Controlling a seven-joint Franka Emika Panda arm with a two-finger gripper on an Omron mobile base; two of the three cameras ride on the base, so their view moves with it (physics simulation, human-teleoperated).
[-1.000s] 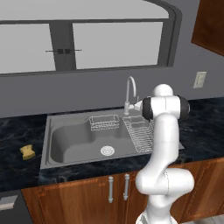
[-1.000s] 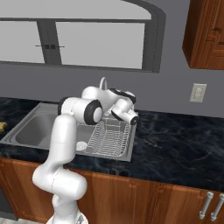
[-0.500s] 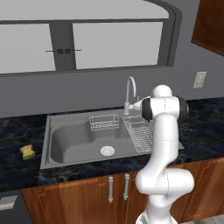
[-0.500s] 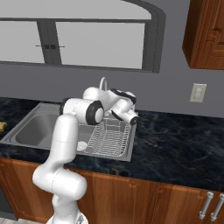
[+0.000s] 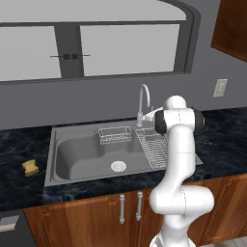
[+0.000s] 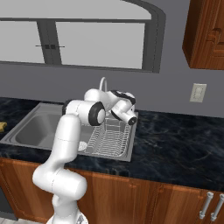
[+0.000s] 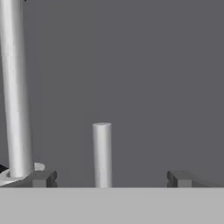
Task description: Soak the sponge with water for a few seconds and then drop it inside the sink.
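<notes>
The sponge [image 5: 30, 167], a small yellow-orange block, lies on the black counter left of the sink [image 5: 77, 154]; a sliver of it shows at the left edge [image 6: 2, 126] in the right base view. My gripper [image 7: 111, 178] is open, far from the sponge, at the base of the faucet [image 5: 143, 99]. In the hand view the faucet's short upright handle [image 7: 102, 153] stands between my fingertips [image 7: 43, 178], apart from both. The faucet's pipe [image 7: 15, 87] rises just to the left. No water is seen running.
A wire basket [image 5: 115, 135] hangs at the back of the basin, and a wire dish rack [image 6: 109, 140] takes up the sink's right section. Black marbled counter [image 6: 175, 148] stretches to the right. A grey wall and a window stand behind the faucet.
The arm has eased very slightly to the left toward the faucet. The sponge has stayed where it was.
</notes>
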